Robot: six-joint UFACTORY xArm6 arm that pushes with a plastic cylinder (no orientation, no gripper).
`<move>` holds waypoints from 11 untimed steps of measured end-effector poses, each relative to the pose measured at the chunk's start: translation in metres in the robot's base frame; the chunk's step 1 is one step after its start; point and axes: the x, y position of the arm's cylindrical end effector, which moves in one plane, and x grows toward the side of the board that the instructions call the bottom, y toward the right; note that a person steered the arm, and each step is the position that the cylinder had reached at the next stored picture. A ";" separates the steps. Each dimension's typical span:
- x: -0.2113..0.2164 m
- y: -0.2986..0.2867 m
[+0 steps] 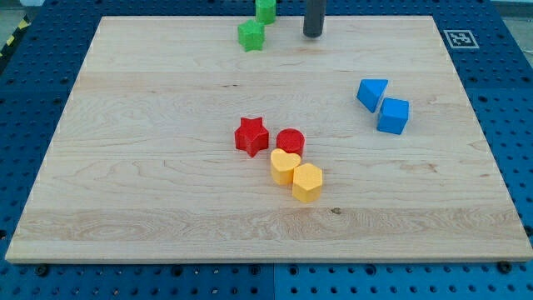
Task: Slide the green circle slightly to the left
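Green plastic or painted wood appears to form both blocks at the counter's (125, 208) top edge: one block (265, 10), cut off by the top of the view, sits on that edge just left of centre, and a second green block (251, 36) sits just below and slightly left of it. The shapes are hard to resolve; the upper one is judged the likelier green circle, but this is not certain. The arm carries no claw, so there is nothing to open, close or grip with; my tip (312, 34) stands on the counter near the top edge, to the right of both green blocks and apart from them. The block is probably light, rigid and free-sliding on the smooth wood, so a short, slow push should suffice. Contact belongs on its right face, at mid-width, to prevent rotation. Risk: the lower green block lies close on the left and may be displaced. Elsewhere, a red star (251, 136), red circle (290, 142), yellow heart (285, 166) and yellow hexagon (306, 182) cluster at centre; a blue triangle (371, 93) and blue cube (393, 115) lie toward the right edge.
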 end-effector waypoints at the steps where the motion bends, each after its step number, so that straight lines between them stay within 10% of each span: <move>1: -0.027 -0.003; 11: -0.004 -0.035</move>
